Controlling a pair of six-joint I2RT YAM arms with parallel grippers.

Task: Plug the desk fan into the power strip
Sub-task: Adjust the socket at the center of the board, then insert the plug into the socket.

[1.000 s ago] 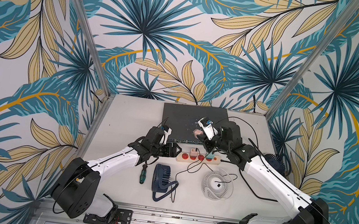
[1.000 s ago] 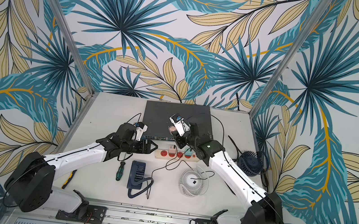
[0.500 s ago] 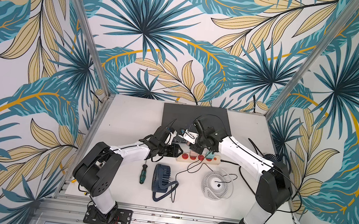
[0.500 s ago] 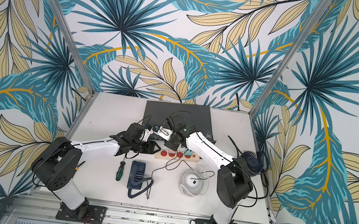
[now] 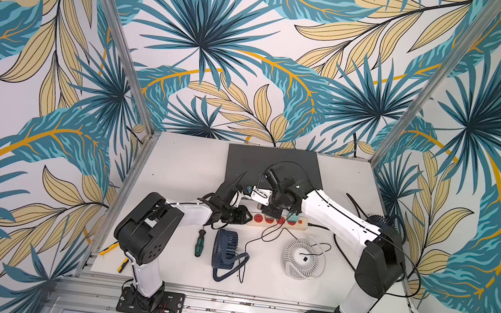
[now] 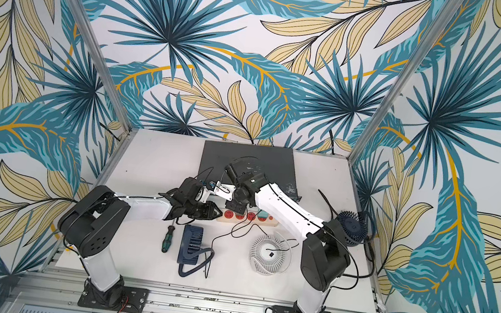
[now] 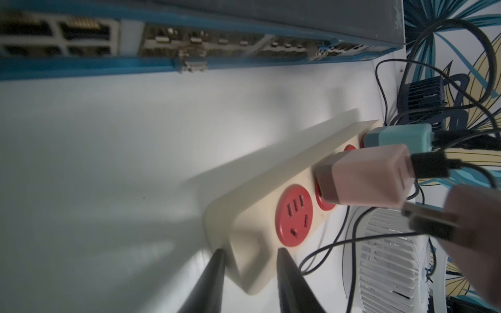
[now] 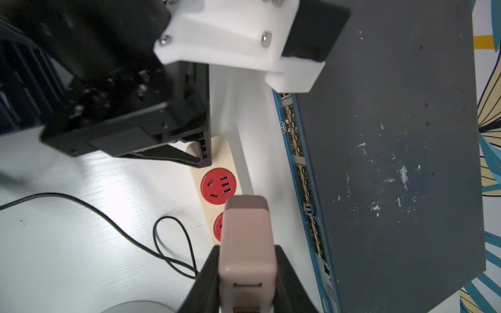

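Evidently, the power strip (image 7: 241, 216) was pinned at its end by the left gripper (image 7: 249, 252), closed upon it. A pink plug (image 7: 363, 176), clasped by the right gripper (image 8: 246, 248), was still in the air above the strip. Full seating was yet to come; release was judged outstanding.

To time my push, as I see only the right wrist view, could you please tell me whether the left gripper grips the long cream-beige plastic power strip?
Observer: Yes, the left gripper pinches the end of the power strip.
Operator: Is my adapter seated?
Observer: The pink block adapter in the right gripper is still clear of the strip.
Operator: Any other plugs?
Observer: A teal block adapter stands plugged in at the strip's far end.
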